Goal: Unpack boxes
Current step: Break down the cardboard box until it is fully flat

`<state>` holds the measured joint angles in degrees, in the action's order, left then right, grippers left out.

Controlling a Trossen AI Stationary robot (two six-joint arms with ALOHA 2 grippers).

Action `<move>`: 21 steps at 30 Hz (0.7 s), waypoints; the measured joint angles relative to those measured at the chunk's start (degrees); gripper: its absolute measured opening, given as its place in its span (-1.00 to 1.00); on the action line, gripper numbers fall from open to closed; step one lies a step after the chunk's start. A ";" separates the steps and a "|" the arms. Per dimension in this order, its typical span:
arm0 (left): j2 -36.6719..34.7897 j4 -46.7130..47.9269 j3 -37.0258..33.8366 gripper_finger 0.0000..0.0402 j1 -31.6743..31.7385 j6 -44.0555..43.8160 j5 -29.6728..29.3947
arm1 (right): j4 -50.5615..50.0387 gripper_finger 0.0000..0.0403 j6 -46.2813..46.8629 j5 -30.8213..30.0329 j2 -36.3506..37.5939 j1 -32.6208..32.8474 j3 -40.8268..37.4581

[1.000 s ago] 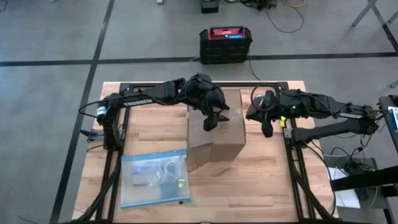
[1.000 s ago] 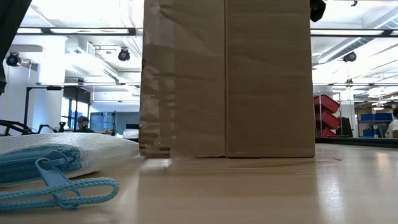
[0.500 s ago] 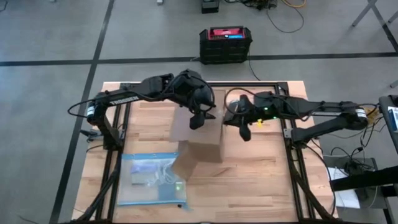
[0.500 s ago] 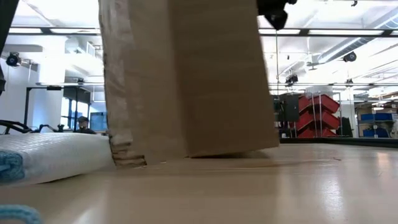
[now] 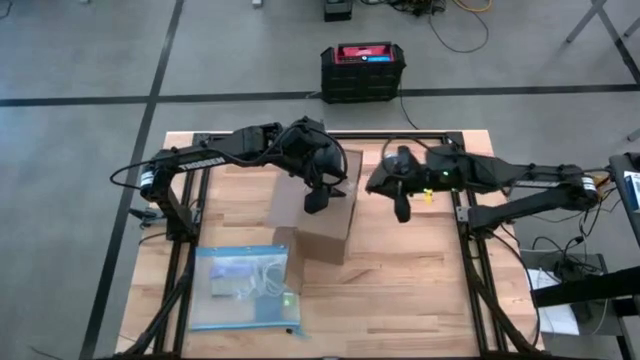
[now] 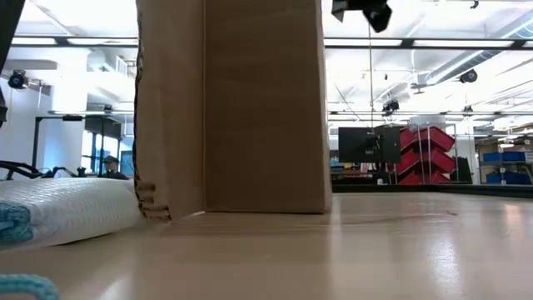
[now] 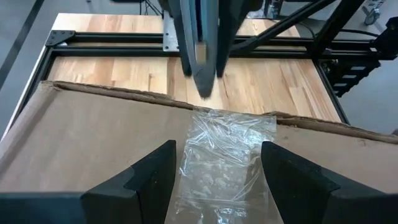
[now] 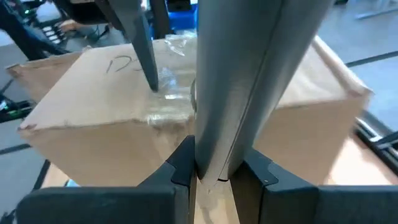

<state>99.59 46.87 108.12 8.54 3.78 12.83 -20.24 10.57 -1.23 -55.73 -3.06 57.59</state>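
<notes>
- Still early: the cardboard box [image 5: 322, 205] stands on the desk [image 5: 420, 290], open at one end, its other flaps sealed with clear tape [image 7: 224, 155], nothing taken out.
- Left claw [image 5: 313, 200] hovers over the box top, fingers wide, holding nothing.
- Right claw [image 5: 401, 208] hangs just beside the box, fingers narrow, pinched on a thin blade-like tool [image 8: 233, 93].
- Left to do: cut the tape, open the taped flaps, empty the box.
</notes>
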 joint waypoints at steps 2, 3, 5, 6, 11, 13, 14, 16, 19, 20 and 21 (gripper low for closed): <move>0.00 0.03 0.00 0.08 -0.02 -0.10 -0.10 | 4.26 -0.76 -0.14 -2.37 3.06 1.49 -4.01; 0.00 -0.02 0.00 0.08 -0.07 -0.23 -0.10 | 7.26 -0.76 -0.19 -3.15 4.53 2.24 -6.45; 0.00 -0.13 0.00 0.07 -0.32 -0.13 -0.23 | 14.29 -0.76 -0.55 -3.34 6.96 3.45 -11.96; 0.00 -0.22 -0.02 0.07 -0.47 0.10 -0.32 | 18.01 -0.76 -0.67 -3.41 7.58 3.89 -14.81; 0.02 -0.65 -0.04 0.08 -0.62 0.19 -1.10 | 39.43 -0.76 -2.23 -5.01 7.85 5.00 -27.23; 0.02 -0.53 -0.04 0.09 -0.62 -0.25 -2.74 | 47.62 -0.76 -3.03 -5.34 7.89 5.04 -30.41; 0.02 -0.53 -0.04 0.10 -0.62 -0.59 -3.31 | 49.99 -0.76 -3.41 -5.53 7.93 5.04 -31.52; 0.02 -0.59 -0.04 0.10 -0.62 -1.15 -3.68 | 50.68 -0.76 -3.92 -6.74 8.26 5.07 -32.75; 0.02 -0.78 -0.04 0.09 -0.62 -1.93 -3.92 | 50.10 -0.76 -4.21 -7.60 8.75 5.10 -33.16; 0.02 -0.88 -0.04 0.08 -0.62 -2.28 -3.95 | 50.20 -0.76 -4.45 -7.89 9.17 5.19 -33.14; 0.03 -1.14 -0.05 0.07 -0.62 -2.80 -4.23 | 50.20 -0.76 -4.81 -8.14 9.56 5.19 -33.14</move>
<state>99.62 45.74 108.06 7.92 0.97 8.60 29.96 5.76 -9.37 -46.17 2.13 24.45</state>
